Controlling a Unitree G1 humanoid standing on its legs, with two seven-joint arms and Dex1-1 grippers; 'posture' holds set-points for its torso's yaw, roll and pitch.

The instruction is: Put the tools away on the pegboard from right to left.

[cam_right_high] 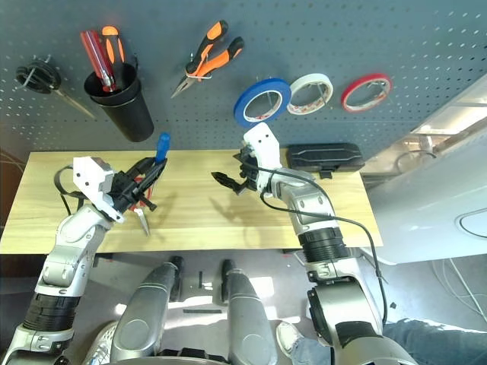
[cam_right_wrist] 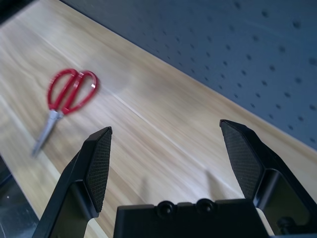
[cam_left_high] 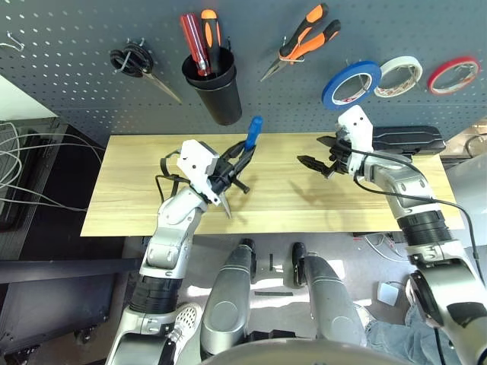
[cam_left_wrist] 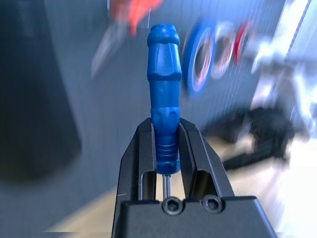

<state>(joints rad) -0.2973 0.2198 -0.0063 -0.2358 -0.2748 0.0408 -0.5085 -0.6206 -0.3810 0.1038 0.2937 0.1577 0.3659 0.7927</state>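
My left gripper [cam_left_high: 240,157] is shut on the small blue-handled screwdriver [cam_left_wrist: 165,94], held above the wooden table with its handle [cam_left_high: 253,131] pointing up to the right of the black cup [cam_left_high: 216,93]. Red-handled scissors [cam_right_wrist: 67,95] lie on the table just below that gripper, their blade tip [cam_left_high: 227,207] poking out toward the front edge. The blue tape ring [cam_left_high: 351,84] and the orange-and-black pliers [cam_left_high: 304,42] hang on the pegboard [cam_left_high: 68,46]. My right gripper [cam_left_high: 316,165] hovers open and empty over the table's right half, below the blue ring.
The cup holds a red and an orange screwdriver [cam_left_high: 202,36]. Black-handled scissors [cam_left_high: 135,62] hang at the pegboard's left; white [cam_left_high: 399,76] and red [cam_left_high: 453,74] tape rolls hang at its right. A black case [cam_left_high: 408,140] lies at the table's [cam_left_high: 129,190] right back edge.
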